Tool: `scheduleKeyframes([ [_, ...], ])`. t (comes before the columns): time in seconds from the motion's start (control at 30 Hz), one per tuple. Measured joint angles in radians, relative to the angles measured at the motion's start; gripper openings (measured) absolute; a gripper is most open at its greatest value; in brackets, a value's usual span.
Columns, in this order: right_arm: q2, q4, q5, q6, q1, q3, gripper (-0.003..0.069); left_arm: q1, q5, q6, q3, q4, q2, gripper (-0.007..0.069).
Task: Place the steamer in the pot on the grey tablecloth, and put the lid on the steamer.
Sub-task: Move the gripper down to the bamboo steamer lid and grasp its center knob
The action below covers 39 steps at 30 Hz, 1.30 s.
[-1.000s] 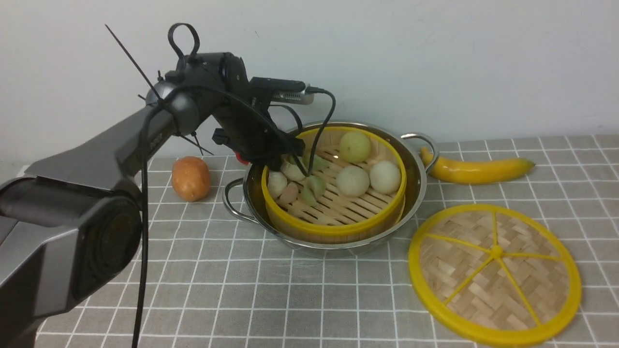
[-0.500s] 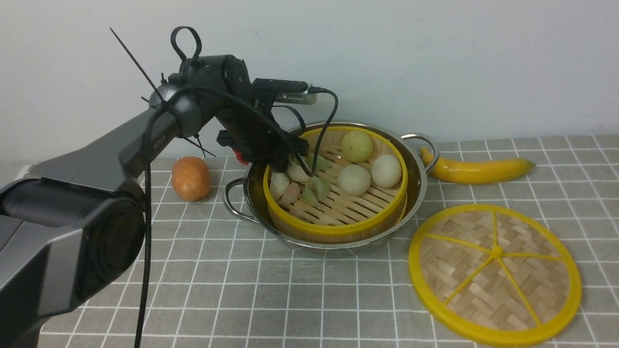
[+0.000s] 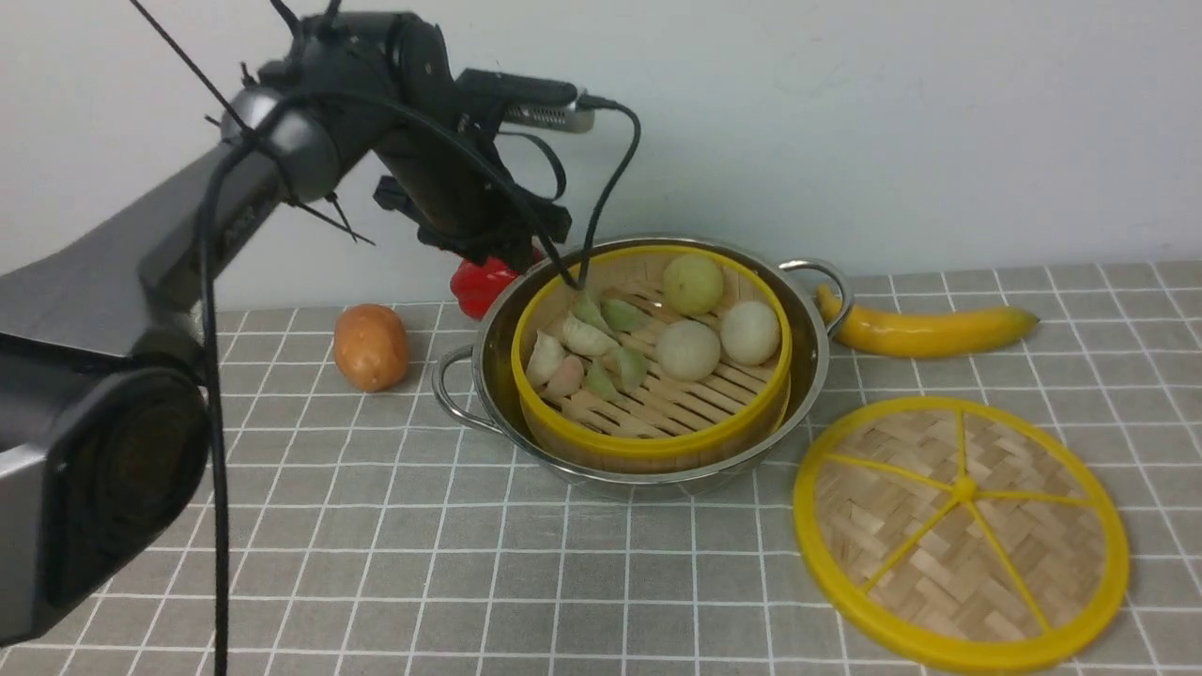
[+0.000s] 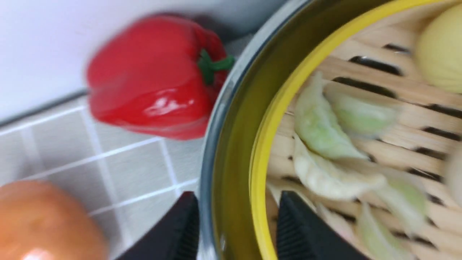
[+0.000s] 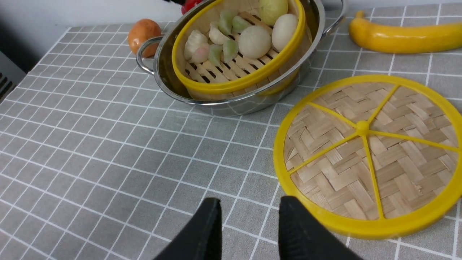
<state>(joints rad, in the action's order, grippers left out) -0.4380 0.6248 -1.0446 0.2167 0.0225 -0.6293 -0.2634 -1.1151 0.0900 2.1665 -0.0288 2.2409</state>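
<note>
Steamer (image 3: pixel 657 443) sits in pot (image 3: pixel 809 349), hence left hand (image 4: pixel 236 207) hangs wide, empty, above its rim; right hand (image 5: pixel 249 216), parted and empty, hovers near lid (image 3: pixel 958 530) toward bench's (image 3: pixel 451 582) front-right corner.

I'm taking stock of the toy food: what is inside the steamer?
The steamer holds three round buns and several small dumplings on its slatted floor. Its near wall hides the strip of floor just behind it.
</note>
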Motion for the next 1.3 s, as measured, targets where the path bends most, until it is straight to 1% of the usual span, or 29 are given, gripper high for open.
scheduleKeyframes([
  [0.13,-0.088,0.053,0.049,0.000,0.000,-0.002,0.0243,0.000,-0.086,0.002,0.001,0.038,-0.106,0.0172],
  [0.17,-0.140,0.095,0.065,0.011,0.000,-0.003,0.0243,0.000,-0.093,0.010,0.001,0.053,-0.143,0.0132],
  [0.2,-0.172,0.112,0.070,0.024,0.000,-0.006,0.0243,0.000,-0.095,0.020,0.001,0.062,-0.168,0.0094],
  [0.23,-0.181,0.117,0.070,0.028,0.000,-0.007,0.0243,0.000,-0.095,0.022,0.001,0.064,-0.181,0.0087],
  [0.27,-0.223,0.146,0.073,0.051,0.000,-0.013,0.0243,0.000,-0.095,0.028,0.001,0.070,-0.208,0.0057],
  [0.3,-0.293,0.179,0.076,0.097,0.000,-0.031,0.0243,0.000,-0.095,0.038,0.001,0.075,-0.268,0.0006],
  [0.33,-0.336,0.192,0.077,0.121,0.000,-0.048,0.0241,0.000,-0.095,0.043,0.001,0.075,-0.303,-0.0014],
  [0.37,-0.345,0.195,0.077,0.133,0.000,-0.052,0.0241,0.000,-0.095,0.043,0.001,0.075,-0.303,-0.0016],
  [0.43,-0.464,0.229,0.079,0.199,0.000,-0.121,0.0225,0.000,-0.096,0.048,0.001,0.057,-0.406,-0.0023],
  [0.47,-0.472,0.230,0.079,0.208,0.000,-0.126,0.0224,0.000,-0.096,0.050,0.001,0.054,-0.414,-0.0023],
  [0.5,-0.543,0.234,0.079,0.231,-0.003,-0.179,0.0211,0.000,-0.096,0.058,0.001,0.036,-0.486,-0.0023],
  [0.57,-0.605,0.224,0.079,0.239,-0.019,-0.226,0.0202,0.000,-0.096,0.075,-0.008,0.019,-0.554,-0.0023],
  [0.67,-0.686,0.176,0.080,0.223,-0.062,-0.289,0.0194,0.000,-0.096,0.109,-0.039,-0.003,-0.655,-0.0023],
  [0.77,-0.801,0.007,0.083,0.125,-0.160,-0.382,0.0190,0.000,-0.096,0.144,-0.128,-0.014,-0.814,-0.0023],
  [0.87,-0.894,-0.222,0.083,-0.025,-0.240,-0.443,0.0190,0.000,-0.096,0.178,-0.258,-0.025,-0.973,-0.0023],
  [0.93,-0.976,-0.405,0.083,-0.182,-0.283,-0.480,0.0190,0.000,-0.096,0.205,-0.362,-0.043,-1.071,-0.0023],
  [0.97,-0.983,-0.421,0.083,-0.182,-0.283,-0.482,0.0190,0.000,-0.096,0.210,-0.385,-0.048,-1.080,-0.0023],
  [1.0,-1.031,-0.514,0.083,-0.265,-0.295,-0.497,0.0190,0.000,-0.099,0.230,-0.474,-0.070,-1.158,-0.0023],
  [1.03,-1.064,-0.570,0.084,-0.300,-0.298,-0.505,0.0192,0.000,-0.100,0.250,-0.542,-0.102,-1.216,-0.0023],
  [1.1,-1.127,-0.614,0.084,-0.333,-0.298,-0.517,0.0199,0.000,-0.100,0.274,-0.641,-0.144,-1.301,-0.0023],
  [1.13,-1.133,-0.614,0.085,-0.335,-0.298,-0.517,0.0199,0.000,-0.100,0.277,-0.641,-0.150,-1.311,-0.0023],
  [1.17,-1.181,-0.619,0.089,-0.339,-0.299,-0.520,0.0207,0.000,-0.087,0.306,-0.725,-0.199,-1.383,-0.0023],
  [1.27,-1.258,-0.597,0.105,-0.323,-0.299,-0.521,0.0232,0.000,-0.022,0.360,-0.869,-0.290,-1.508,-0.0023],
  [1.3,-1.268,-0.596,0.106,-0.320,-0.300,-0.521,0.0235,0.000,-0.016,0.360,-0.877,-0.290,-1.515,-0.0023],
])
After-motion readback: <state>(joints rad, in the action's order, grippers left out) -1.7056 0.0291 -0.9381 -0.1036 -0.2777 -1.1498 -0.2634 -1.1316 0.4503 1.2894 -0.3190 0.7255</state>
